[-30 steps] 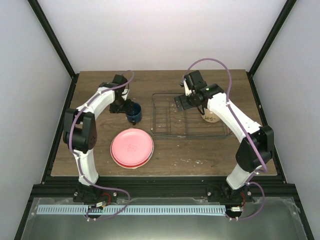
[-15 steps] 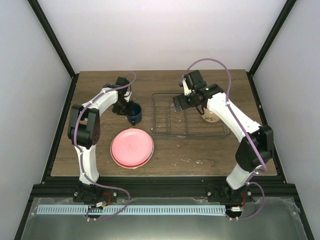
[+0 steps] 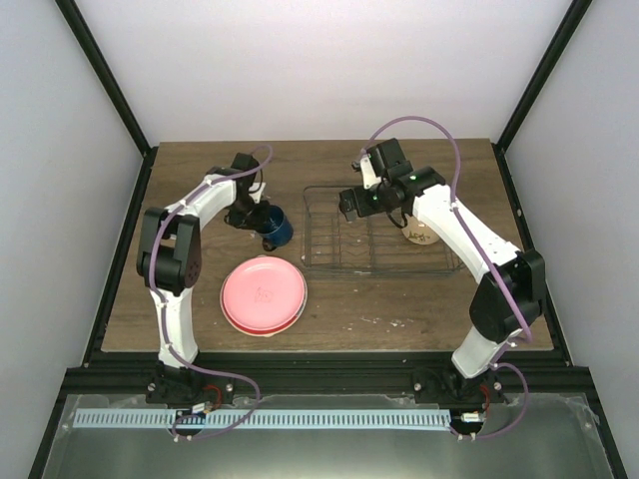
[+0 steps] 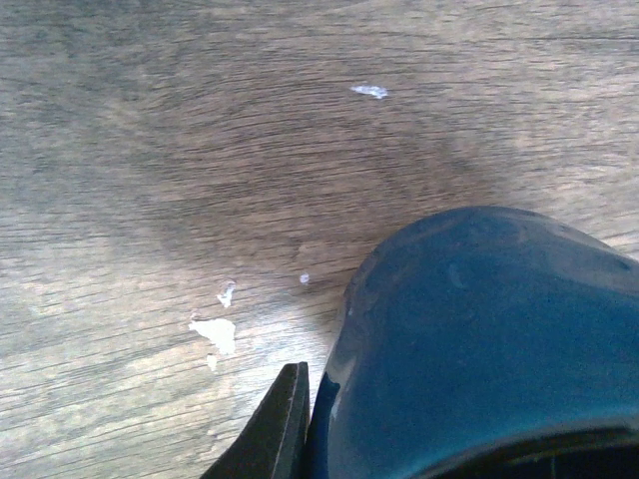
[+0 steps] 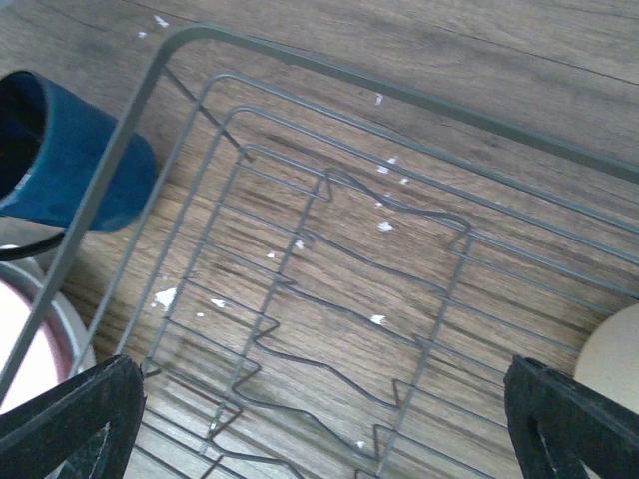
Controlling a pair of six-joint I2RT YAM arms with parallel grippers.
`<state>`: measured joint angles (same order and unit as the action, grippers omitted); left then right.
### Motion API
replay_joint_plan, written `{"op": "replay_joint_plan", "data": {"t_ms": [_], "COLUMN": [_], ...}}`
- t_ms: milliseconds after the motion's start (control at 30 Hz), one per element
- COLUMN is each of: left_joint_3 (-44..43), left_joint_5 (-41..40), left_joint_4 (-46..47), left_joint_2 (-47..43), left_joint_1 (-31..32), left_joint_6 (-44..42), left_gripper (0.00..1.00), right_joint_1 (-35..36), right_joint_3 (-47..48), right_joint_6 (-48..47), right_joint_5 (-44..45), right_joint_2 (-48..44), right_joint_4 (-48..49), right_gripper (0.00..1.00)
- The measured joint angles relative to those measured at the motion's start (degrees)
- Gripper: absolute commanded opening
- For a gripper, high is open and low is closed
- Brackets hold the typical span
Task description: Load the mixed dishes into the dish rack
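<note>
Dishes for the rack were spread over the desk [image 3: 190, 180]. The dark blue mug [image 3: 276, 228] was left of the dish rack [image 3: 306, 239], just beside its left rim and outside it. It was tipped so that its mouth leaned toward the left arm [image 3: 200, 198]; whether its base touched the wood could not be told.

The left pincer [image 3: 262, 222] was closed on the mug's rim. In the left wrist view one dark finger [image 4: 284, 424] lay against the outside of the blue wall, and the other finger was hidden.

Nearer the arm bases, right beside the rack's front left corner, the pink plate [image 3: 264, 289] lay flat on top of another plate [image 3: 262, 332], of which only a thin rim showed along the near edge. The small cream bowl [image 3: 420, 237] was inside the rack's outline, toward its right half, partly covered by the right arm [image 3: 454, 228].

The right pincer [image 3: 348, 205] hung over the rack's left end, above the wire dividers [image 5: 329, 289], with its jaws spread wide and nothing held. The right wrist view showed both fingertips far apart at the lower corners, with only bare wires and wood between them.
</note>
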<state>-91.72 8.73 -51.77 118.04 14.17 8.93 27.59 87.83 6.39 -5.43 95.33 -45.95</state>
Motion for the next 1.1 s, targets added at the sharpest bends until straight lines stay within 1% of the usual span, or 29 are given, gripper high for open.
{"op": "replay_joint_plan", "data": {"t_ms": [133, 267, 367, 433, 567, 700, 800, 867, 1033, 1100], "left_joint_3": [-0.9, -1.1, -1.1, -1.1, 0.2, 4.5, 7.2, 8.8, 12.1, 12.2], "left_joint_5": [2.6, 7.2, 10.6, 12.8, 20.0, 26.9, 30.1, 31.5, 34.3, 34.6], "left_joint_4": [0.1, 1.2, 2.7, 4.1, 10.8, 19.7, 24.8, 28.0, 36.7, 39.4], "left_joint_2": [0.0, -1.1, -3.4, -5.4, -10.4, -14.8, -16.3, -16.9, -18.1, -18.1], "left_joint_1": [-0.5, -2.9, -5.2, -6.2, -6.3, -5.6, -4.8, -4.3, -3.1, -2.4], "left_joint_6": [0.2, 1.2, 2.0, 2.8, 6.2, 11.0, 13.7, 15.7, 21.8, 23.6], "left_gripper": [0.00, 0.00, 0.00, 0.00, 0.00, 0.00, 0.00, 0.00, 0.00, 0.00], "right_joint_1": [0.0, -0.5, -1.4, -3.1, -5.8, -7.3, -7.7, -8.0, -8.5, -8.6], "right_joint_3": [-0.3, -2.1, -5.2, -7.3, -9.2, -9.4, -10.5, -12.6, -21.1, -22.4], "right_joint_6": [0.8, 2.3, 4.5, 6.2, 9.3, 12.5, 16.0, 20.0, 35.9, 40.5], "right_joint_5": [-4.0, -9.6, -16.4, -21.4, -31.2, -40.9, -47.8, -52.2, -60.9, -62.6], "right_joint_2": [0.0, -0.1, -0.4, -0.8, -1.0, -1.0, -1.0, -1.0, -0.7, -0.1], "right_joint_4": [1.9, 4.9, 8.3, 10.7, 14.6, 20.3, 25.7, 31.2, 51.5, 56.9], "right_gripper": [1.00, 0.99, 0.92, 0.90, 0.79, 0.77, 0.74, 0.74, 0.73, 0.72]}}
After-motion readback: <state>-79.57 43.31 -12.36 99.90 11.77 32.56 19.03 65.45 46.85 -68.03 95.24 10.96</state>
